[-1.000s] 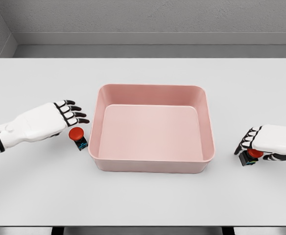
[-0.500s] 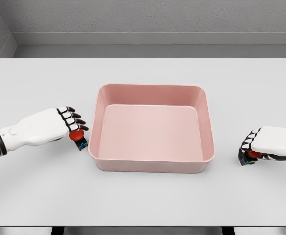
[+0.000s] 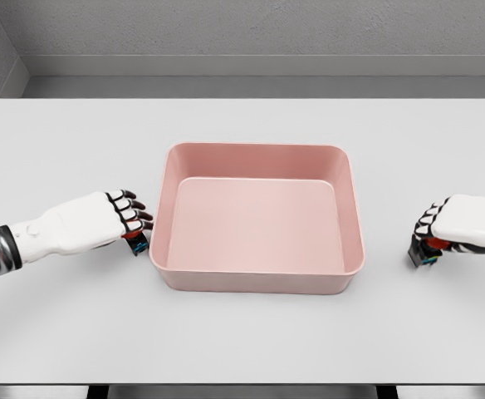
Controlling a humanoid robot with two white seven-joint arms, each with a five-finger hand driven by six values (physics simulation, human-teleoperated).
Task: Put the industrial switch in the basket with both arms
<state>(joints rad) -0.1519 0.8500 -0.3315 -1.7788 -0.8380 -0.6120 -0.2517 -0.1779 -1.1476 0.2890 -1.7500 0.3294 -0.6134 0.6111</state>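
Head view: the left hand (image 3: 114,218) is curled over a red-topped industrial switch (image 3: 137,243) just beside the pink basket (image 3: 259,284) on the white table (image 3: 242,341). A second switch (image 3: 426,250) is gripped by the right hand (image 3: 462,224), well apart.
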